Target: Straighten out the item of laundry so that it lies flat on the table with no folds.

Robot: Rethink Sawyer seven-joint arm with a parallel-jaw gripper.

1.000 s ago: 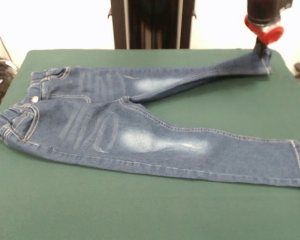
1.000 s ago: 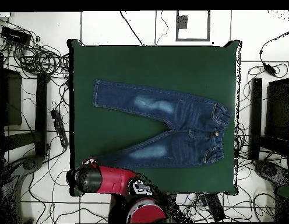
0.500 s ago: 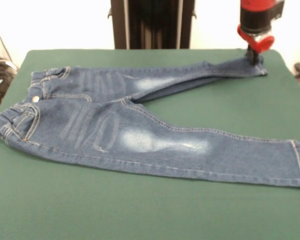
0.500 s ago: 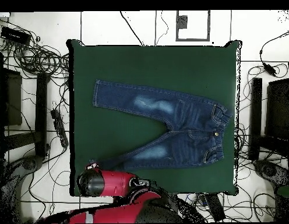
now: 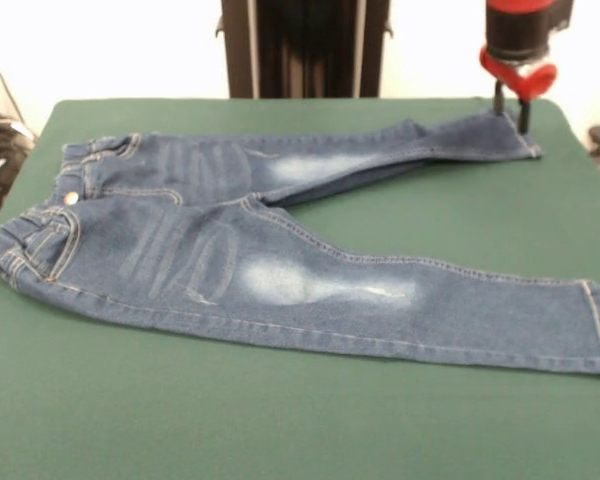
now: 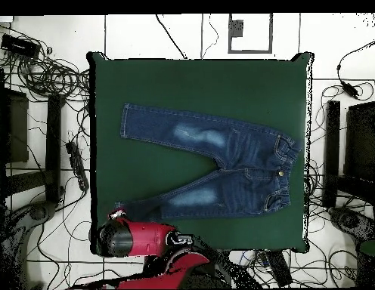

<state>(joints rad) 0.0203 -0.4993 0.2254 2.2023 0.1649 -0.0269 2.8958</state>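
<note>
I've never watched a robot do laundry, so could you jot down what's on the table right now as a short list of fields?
Item: small blue jeans, front side up, legs spread apart
Surface: green table
Waistband: at the left in the front view
Far leg: cuff near the table's far right corner
Gripper: gripper just above that cuff, apparently not holding it
Folds: none obvious; far leg looks narrower, possibly slightly twisted

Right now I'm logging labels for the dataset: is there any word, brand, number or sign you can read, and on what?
None can be read.
The jeans: no legible label or tag; only faded patches and stitching show.
The gripper: no markings visible.
The table: plain green, no text.
</note>
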